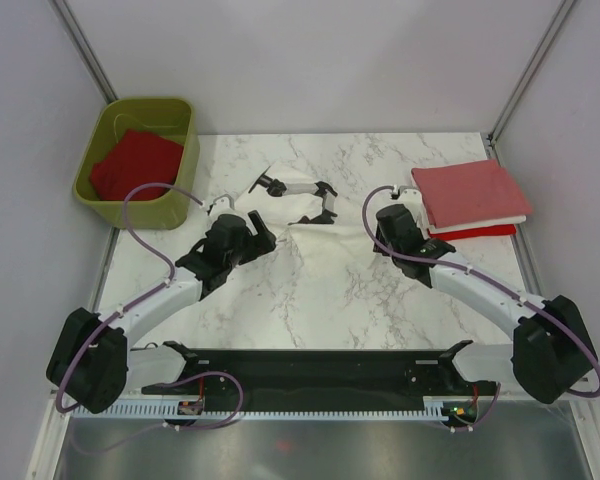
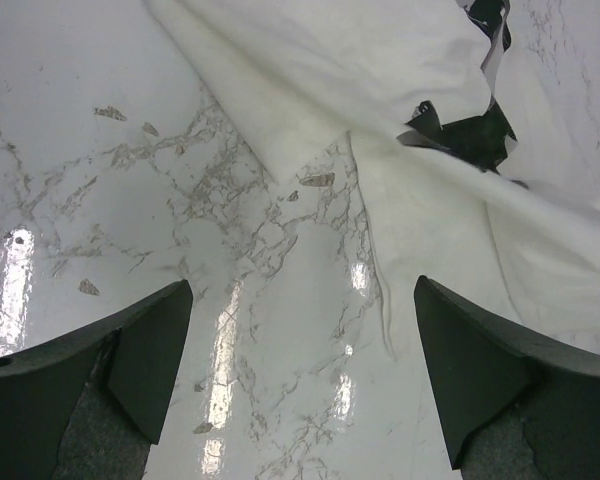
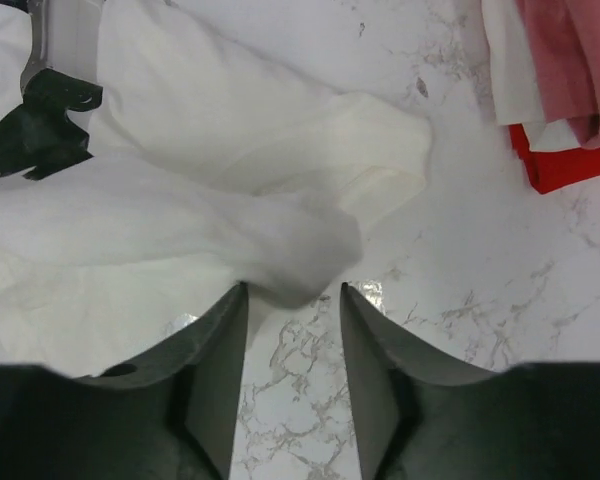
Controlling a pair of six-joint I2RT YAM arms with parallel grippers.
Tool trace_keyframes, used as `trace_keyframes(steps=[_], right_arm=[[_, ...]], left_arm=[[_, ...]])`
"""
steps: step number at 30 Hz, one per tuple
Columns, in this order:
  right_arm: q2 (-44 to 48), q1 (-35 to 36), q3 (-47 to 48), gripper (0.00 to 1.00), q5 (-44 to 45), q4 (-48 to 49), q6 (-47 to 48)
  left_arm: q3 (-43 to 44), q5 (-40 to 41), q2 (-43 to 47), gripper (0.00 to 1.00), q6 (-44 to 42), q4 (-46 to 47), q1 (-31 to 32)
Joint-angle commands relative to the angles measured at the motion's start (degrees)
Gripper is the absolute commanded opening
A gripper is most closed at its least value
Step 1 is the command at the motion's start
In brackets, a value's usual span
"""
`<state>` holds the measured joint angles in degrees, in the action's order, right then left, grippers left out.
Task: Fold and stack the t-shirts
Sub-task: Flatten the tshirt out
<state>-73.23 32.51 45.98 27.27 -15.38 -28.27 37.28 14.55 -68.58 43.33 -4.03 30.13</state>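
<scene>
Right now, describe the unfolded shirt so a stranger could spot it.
On the marble table, look at the middle. The white t-shirt lies there crumpled, with black marks; the shirts in the stack at the right are folded.

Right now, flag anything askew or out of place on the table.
The white t-shirt lies rumpled mid-table, one fold loose by the right gripper. At the right, the red t-shirt pokes out crooked from under the folded pink t-shirt. Nothing looks spilled or damaged.
</scene>
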Motion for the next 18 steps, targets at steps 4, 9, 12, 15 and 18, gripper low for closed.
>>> trace_keyframes(steps=[4, 9, 12, 15, 18], right_arm=[[-0.16, -0.08, -3.69, 0.57, -3.79, 3.86, -0.47], [-0.25, -0.08, -6.16, 0.57, -10.64, 7.28, 0.76], [0.80, -0.08, -8.87, 0.57, -16.88, 10.10, 2.25], [2.21, 0.27, -10.55, 0.59, -22.42, 12.82, 3.31], [3.35, 1.59, -12.05, 0.60, -22.26, 13.27, 3.66]], left_arm=[[2.71, -1.89, -0.95, 1.00, -2.46, 2.71, 0.02], [2.89, -2.07, -1.47, 1.00, -2.81, 2.71, 0.02], [3.06, -2.15, -1.56, 1.00, -3.16, 2.63, 0.02], [3.06, -2.15, -1.56, 1.00, -3.16, 2.71, 0.02], [3.06, -2.42, -1.38, 1.00, -3.25, 2.71, 0.02]])
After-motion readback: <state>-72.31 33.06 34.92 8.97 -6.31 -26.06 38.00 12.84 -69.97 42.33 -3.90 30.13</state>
